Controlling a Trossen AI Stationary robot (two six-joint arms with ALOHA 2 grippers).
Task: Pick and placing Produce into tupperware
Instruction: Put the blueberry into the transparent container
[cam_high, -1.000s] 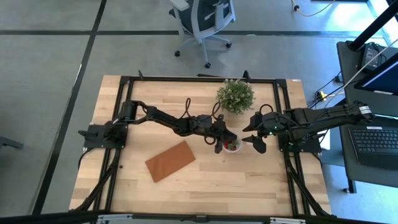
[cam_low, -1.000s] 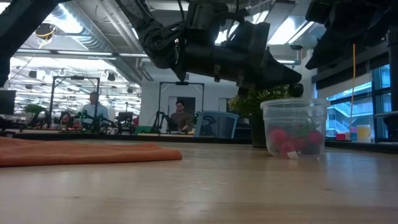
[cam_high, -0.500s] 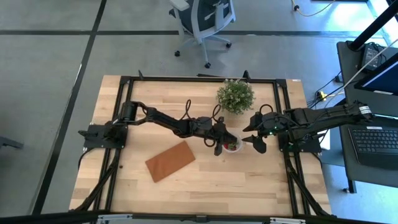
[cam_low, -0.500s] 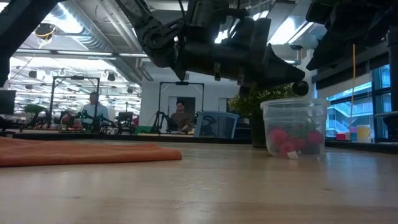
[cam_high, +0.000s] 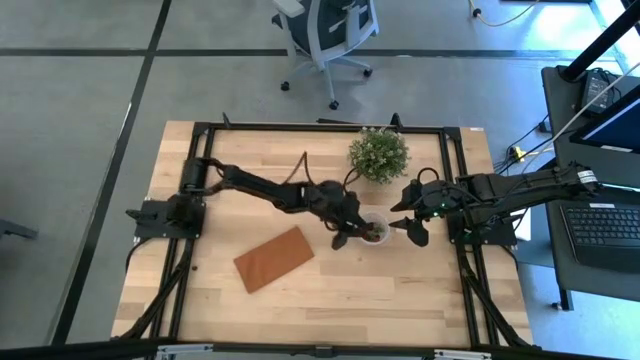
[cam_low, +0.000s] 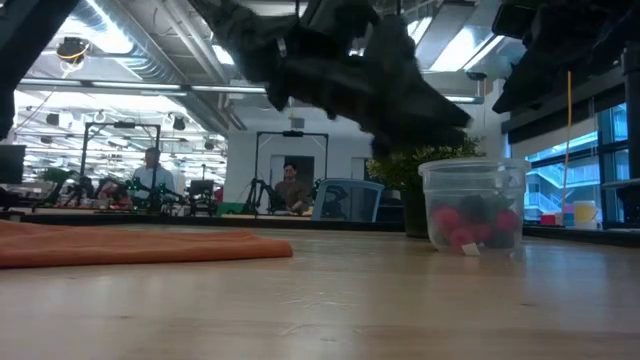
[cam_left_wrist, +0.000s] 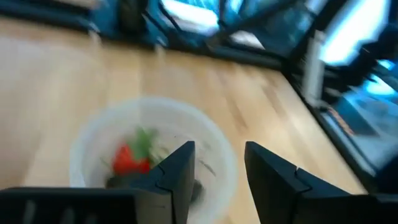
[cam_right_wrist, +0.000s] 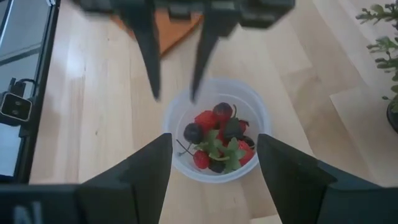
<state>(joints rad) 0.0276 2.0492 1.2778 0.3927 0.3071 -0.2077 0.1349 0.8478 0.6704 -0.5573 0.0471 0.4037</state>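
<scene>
Directly below my left gripper (cam_left_wrist: 214, 180) sits the tupperware (cam_right_wrist: 214, 130), holding the produce (cam_right_wrist: 217, 140). My left fingers stand apart with nothing between them, so I judge this the release step. Next move: lift clear of the rim without tipping it. My right gripper (cam_right_wrist: 211, 165) hovers just beside the cup, parted and empty. The right wrist view best distinguishes red and dark pieces; the low view shows mainly reddish ones through the wall.

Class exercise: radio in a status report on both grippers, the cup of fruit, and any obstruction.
Left gripper open, empty, above the cup. Right gripper open, waiting beside the cup. Strawberries and dark berries in the cup. Potted plant and brown board stand apart.
</scene>
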